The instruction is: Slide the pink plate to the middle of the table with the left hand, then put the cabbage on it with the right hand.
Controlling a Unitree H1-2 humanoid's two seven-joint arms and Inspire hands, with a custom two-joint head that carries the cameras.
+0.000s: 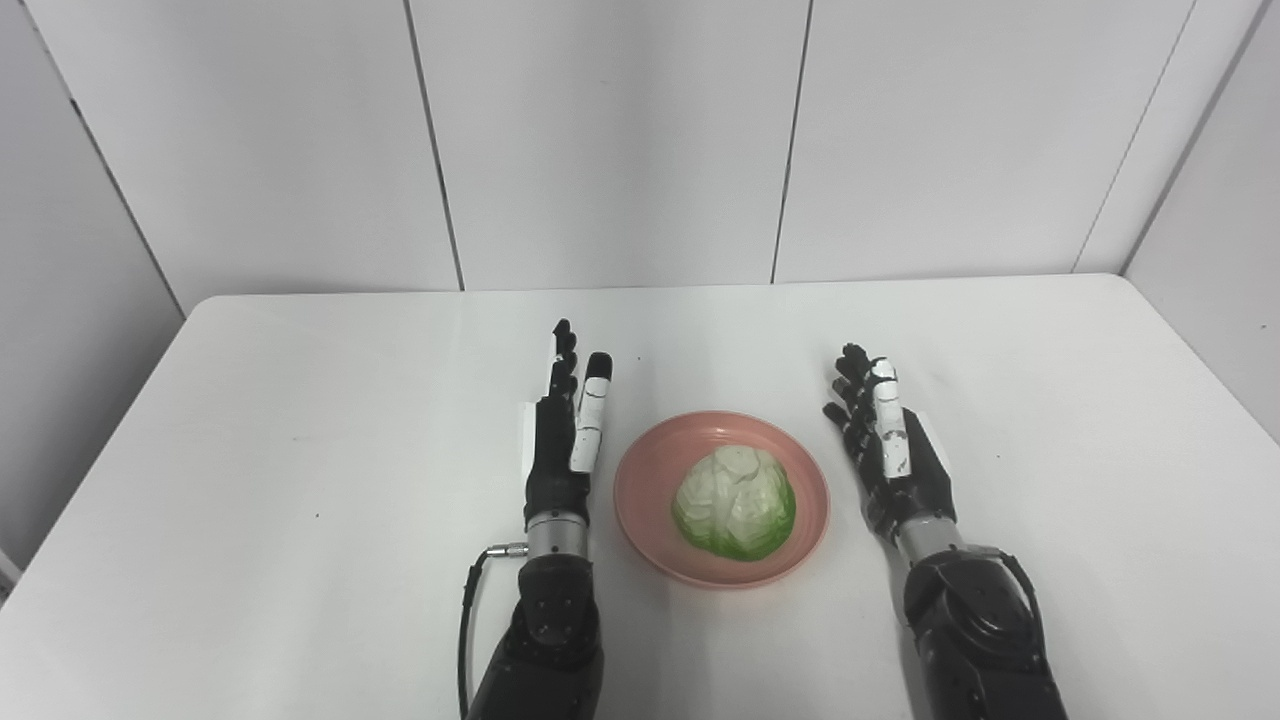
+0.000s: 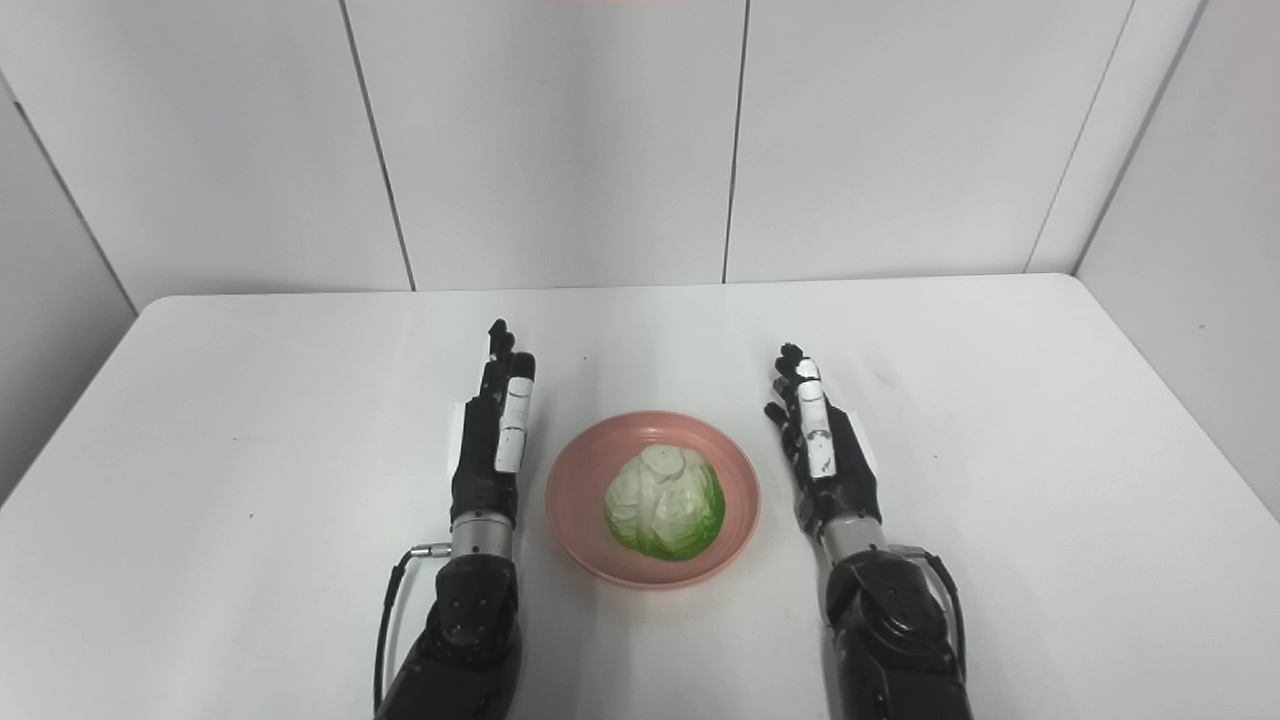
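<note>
A cabbage [image 1: 735,515] sits on a pink plate [image 1: 640,485] at lower centre of the frame, on a white table [image 1: 300,450]. The left hand [image 1: 565,430] and right hand [image 1: 890,445] flank the plate, fingers [image 1: 597,390] stretched out straight and holding nothing, neither touching it.

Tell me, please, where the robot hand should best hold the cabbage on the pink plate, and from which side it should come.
Probably from above. The cabbage sits dome-up in the middle of the pink plate, whose raised rim hinders a low approach. Fingers should wrap its rounded left and right flanks. The right hand is open beside the plate.
</note>
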